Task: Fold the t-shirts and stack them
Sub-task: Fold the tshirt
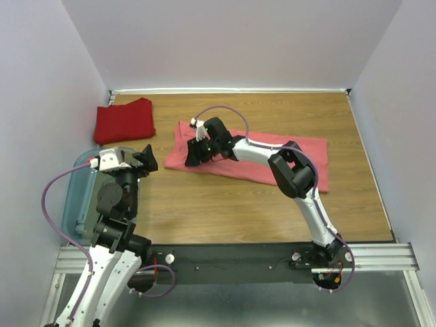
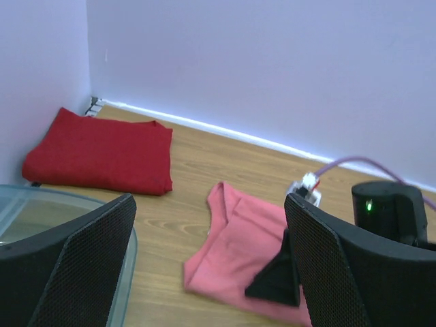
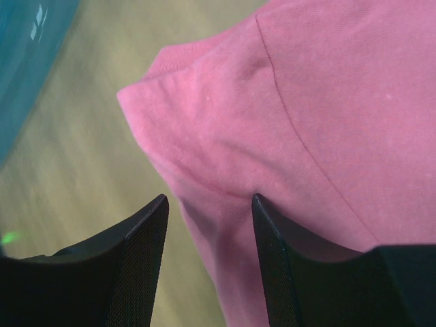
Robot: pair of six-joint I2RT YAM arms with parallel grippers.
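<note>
Lab robot cell: plain white walls (image 1: 238, 41) enclose a wood-grain table (image 1: 225, 211).

Two t-shirts lie on the single worktop (image 1: 225, 211): one deep red t-shirt (image 1: 124, 120) at the far left and one salmon-pink t-shirt (image 1: 303, 155) across the middle. One clear bluish bin (image 1: 73, 197) sits at the near left edge. Two arms, a left arm (image 1: 114, 201) and a right arm (image 1: 294, 176), each carry two fingers (image 3: 129, 266), four in all.
</note>
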